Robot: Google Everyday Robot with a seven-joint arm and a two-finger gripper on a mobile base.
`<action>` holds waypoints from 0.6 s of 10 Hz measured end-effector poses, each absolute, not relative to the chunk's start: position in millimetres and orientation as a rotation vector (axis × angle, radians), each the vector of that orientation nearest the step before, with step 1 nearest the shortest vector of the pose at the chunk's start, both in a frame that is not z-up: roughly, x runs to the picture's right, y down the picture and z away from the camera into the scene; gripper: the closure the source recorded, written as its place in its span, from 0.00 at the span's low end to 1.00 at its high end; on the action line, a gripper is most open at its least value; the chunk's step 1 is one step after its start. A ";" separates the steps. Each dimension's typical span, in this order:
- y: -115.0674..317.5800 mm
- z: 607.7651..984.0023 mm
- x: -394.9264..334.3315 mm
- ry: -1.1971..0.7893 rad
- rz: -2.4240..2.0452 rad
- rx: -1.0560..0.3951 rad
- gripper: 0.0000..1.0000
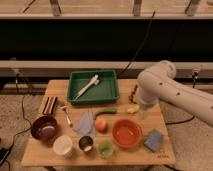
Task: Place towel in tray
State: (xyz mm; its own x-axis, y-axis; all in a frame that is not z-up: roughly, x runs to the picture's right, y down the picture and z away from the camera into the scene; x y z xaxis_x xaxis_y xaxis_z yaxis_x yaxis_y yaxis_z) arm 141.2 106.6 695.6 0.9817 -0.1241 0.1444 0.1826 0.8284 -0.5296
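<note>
The towel lies crumpled on the wooden table, left of centre, in front of the tray and close to it. You will find the gripper at the table's right side, below the bend of the white arm and near a yellow item. Its state cannot be told, as the arm's bulk hides most of it. The towel lies to the left of the gripper, with a green vegetable and an orange fruit between them; the fruit sits just beside the towel's right edge. Note the crowding around the towel: a metal utensil lies to its left, a dark bowl further left, and a white cup and a metal cup stand near the front edge. An orange bowl and a blue sponge occupy the front right. The tray is green, rectangular and shallow, with raised walls; a white long-handled tool lies diagonally across its left half, and its right half shows bare floor. The towel is soft, pale blue-grey and folded unevenly.
</note>
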 end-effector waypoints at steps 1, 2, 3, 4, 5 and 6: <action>104.7 701.7 115.7 -0.128 -0.199 -0.574 0.35; 103.8 707.1 95.5 -0.148 -0.227 -0.578 0.35; 102.8 715.1 69.0 -0.174 -0.267 -0.582 0.35; 103.9 724.0 41.8 -0.205 -0.314 -0.588 0.35; 105.3 734.3 20.3 -0.232 -0.361 -0.591 0.35; 107.5 742.7 4.9 -0.255 -0.396 -0.596 0.35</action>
State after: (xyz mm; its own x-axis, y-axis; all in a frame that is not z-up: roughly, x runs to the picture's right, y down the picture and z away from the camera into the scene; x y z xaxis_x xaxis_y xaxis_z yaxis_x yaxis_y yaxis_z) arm 4.9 107.5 742.7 0.8942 -0.2867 0.3438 0.4316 0.7559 -0.4922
